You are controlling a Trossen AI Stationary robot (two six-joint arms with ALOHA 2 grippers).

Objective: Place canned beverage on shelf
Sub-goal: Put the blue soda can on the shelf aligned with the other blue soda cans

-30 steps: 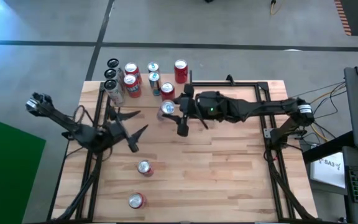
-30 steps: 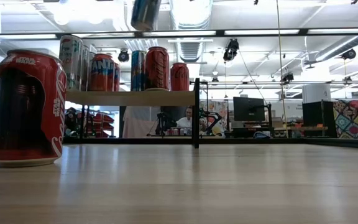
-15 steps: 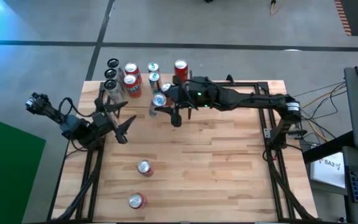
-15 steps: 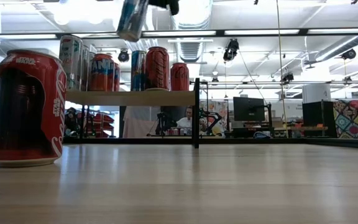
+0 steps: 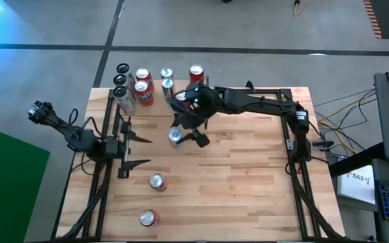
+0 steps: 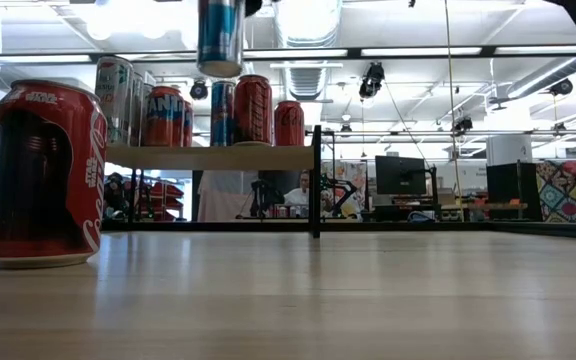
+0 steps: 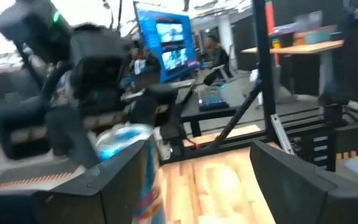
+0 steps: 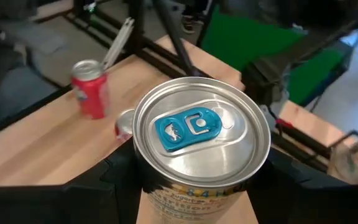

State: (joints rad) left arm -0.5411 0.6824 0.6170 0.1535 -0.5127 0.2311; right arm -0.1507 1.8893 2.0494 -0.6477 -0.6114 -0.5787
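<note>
Two dark arms work over the wooden desk point(image 5: 248, 175). At the desk's left edge the left gripper point(image 5: 132, 151) waits, its jaws spread and holding nothing. Nearer the front edge, two red cans point(image 5: 157, 182) stand on the bare wood. Along the far-left edge the shelf point(image 6: 208, 157) carries a cluster of upright cans point(image 5: 142, 86). Toward the middle, just in front of the shelf, the right gripper point(image 5: 189, 132) pinches a silver canned beverage point(image 8: 201, 146) with a blue tab, held in the air, upright, long axis vertical, lid pointing up.
</note>
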